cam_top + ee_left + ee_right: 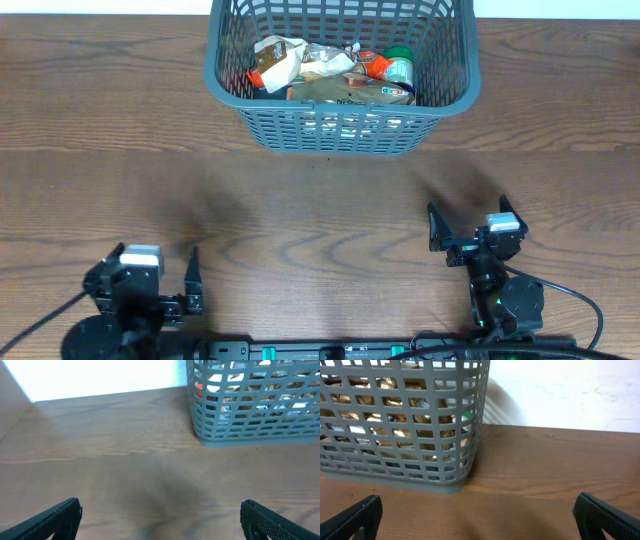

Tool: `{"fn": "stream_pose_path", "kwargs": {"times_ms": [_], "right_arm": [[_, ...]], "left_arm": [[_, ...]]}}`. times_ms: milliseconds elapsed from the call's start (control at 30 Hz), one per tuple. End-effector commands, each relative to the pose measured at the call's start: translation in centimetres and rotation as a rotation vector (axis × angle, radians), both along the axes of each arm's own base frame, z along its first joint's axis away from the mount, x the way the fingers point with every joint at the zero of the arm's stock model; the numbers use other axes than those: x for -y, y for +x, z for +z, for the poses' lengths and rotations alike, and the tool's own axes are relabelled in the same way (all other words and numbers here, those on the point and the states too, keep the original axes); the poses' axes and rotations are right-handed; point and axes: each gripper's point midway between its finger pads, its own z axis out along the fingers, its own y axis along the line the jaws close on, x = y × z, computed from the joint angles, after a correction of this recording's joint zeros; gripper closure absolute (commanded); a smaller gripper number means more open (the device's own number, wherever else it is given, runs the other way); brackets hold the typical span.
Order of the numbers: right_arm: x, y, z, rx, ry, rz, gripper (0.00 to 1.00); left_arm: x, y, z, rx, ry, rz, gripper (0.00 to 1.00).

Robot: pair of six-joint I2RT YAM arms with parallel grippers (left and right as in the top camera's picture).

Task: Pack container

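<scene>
The grey-blue lattice container point(226, 92) stands at the back middle of the wooden table and holds several food packets point(330, 75). It also shows in the left wrist view point(240, 435) and the right wrist view point(395, 472). My left gripper point(150, 275) is open and empty near the front left edge; its fingers show in the left wrist view point(160, 517). My right gripper point(470, 228) is open and empty at the front right; its fingers show in the right wrist view point(480, 515). Both grippers are well in front of the container.
Bare wooden table point(300, 210) lies between the grippers and the container. A white wall point(560, 390) rises behind the table's back edge. A black bar point(330, 350) runs along the front edge.
</scene>
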Motion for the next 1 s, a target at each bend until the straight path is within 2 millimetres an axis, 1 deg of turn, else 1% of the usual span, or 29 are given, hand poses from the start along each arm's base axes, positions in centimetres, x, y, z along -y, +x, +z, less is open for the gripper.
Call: {"fn": "stream_pose_path", "kwargs": {"times_ms": [0,100,267,367,467,533,600,700,800,867,967], "right_arm": [[0.1,0.0,-0.1,0.005,-0.002,0.0,0.01],[0.1,0.0,-0.1,0.005,-0.002,0.0,0.01],[0.1,0.0,-0.1,0.005,-0.002,0.0,0.01],[0.1,0.0,-0.1,0.005,-0.002,0.0,0.01],[0.1,0.0,-0.1,0.005,-0.002,0.0,0.01],[0.1,0.0,-0.1,0.005,-0.002,0.0,0.01],[0.1,0.0,-0.1,0.005,-0.002,0.0,0.01],[0.1,0.0,-0.1,0.005,-0.002,0.0,0.01],[0.1,0.0,-0.1,0.005,-0.002,0.0,0.01],[0.1,0.0,-0.1,0.005,-0.002,0.0,0.01],[0.1,0.0,-0.1,0.005,-0.002,0.0,0.01]], "left_arm": [[0.5,1.2,-2.3,0.016,-0.053,-0.008,0.02],[0.6,3.2,-2.8,0.116,-0.061,-0.009,0.02],[0.7,6.4,-1.7,0.321,-0.068,-0.014,0.02],[0.6,7.5,-0.8,0.445,-0.064,-0.01,0.01],[0.1,8.2,-0.7,0.535,-0.063,0.021,0.02],[-0.3,8.5,-1.3,0.56,-0.061,0.044,0.02],[-0.5,8.8,-2.4,0.555,-0.056,0.059,0.02],[-0.5,9.1,-4.5,0.479,-0.048,0.058,0.01],[-0.5,9.2,-6.0,0.419,-0.039,0.057,0.02],[0.0,9.2,-7.1,0.373,-0.042,0.027,0.02],[1.9,8.9,-9.0,0.29,-0.065,-0.076,0.02]]}}
